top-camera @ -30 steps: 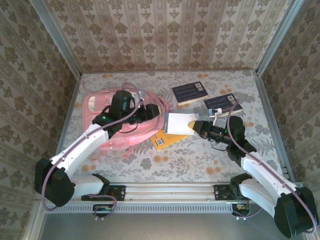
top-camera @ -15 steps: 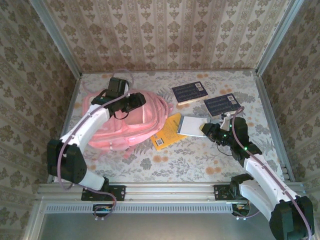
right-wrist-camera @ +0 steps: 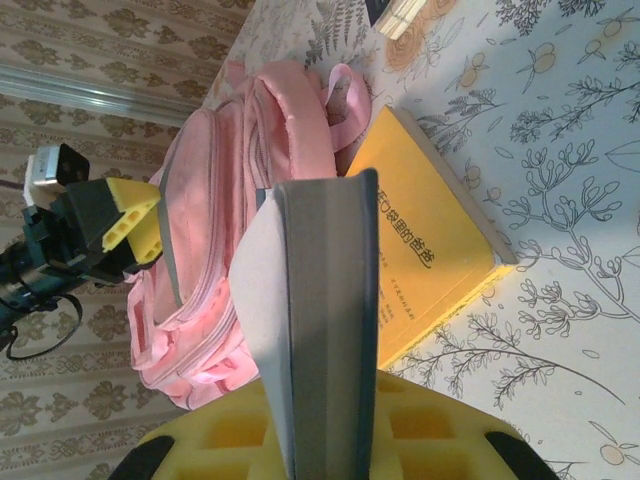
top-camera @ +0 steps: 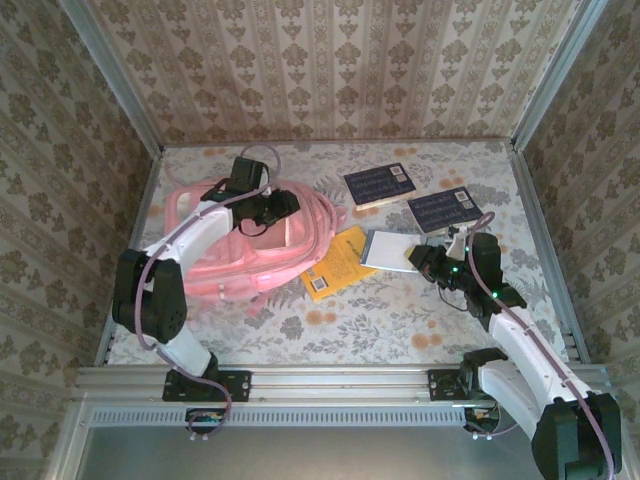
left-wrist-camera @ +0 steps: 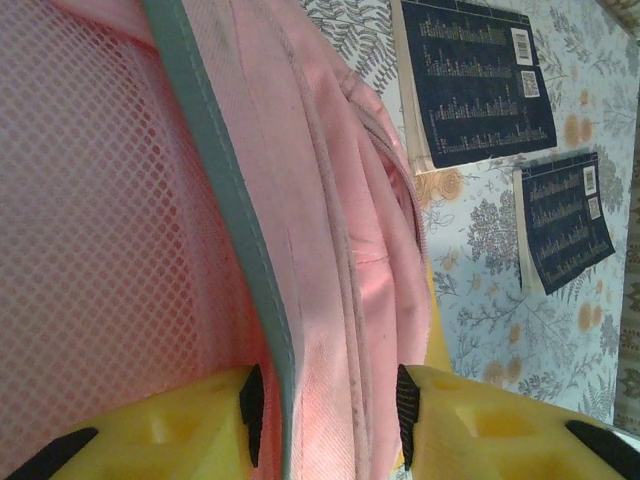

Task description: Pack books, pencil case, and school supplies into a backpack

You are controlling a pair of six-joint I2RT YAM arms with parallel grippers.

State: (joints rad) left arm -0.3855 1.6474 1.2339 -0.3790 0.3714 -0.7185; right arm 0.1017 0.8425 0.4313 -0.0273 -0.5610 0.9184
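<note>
Item 1: large soft pink backpack (top-camera: pixel 225 262), left half of the floral-patterned table (top-camera: pixel 380 320), mouth facing right.
Item 2: left gripper (left-wrist-camera: pixel 328 400), still open, closing around the backpack's grey-trimmed opening edge; fabric fills the gap between its pads.
Item 3: right gripper (right-wrist-camera: pixel 325 430), grasping a silver-grey framed pale rectangle (top-camera: pixel 388 250), held above the table, right of the backpack.
Item 4: larger orange-yellow paperback (top-camera: pixel 335 268), flat, its corner touching the backpack.
Item 5: two smaller dark navy paperbacks (top-camera: pixel 378 186) (top-camera: pixel 445 209), flat, side by side, further back.
</note>
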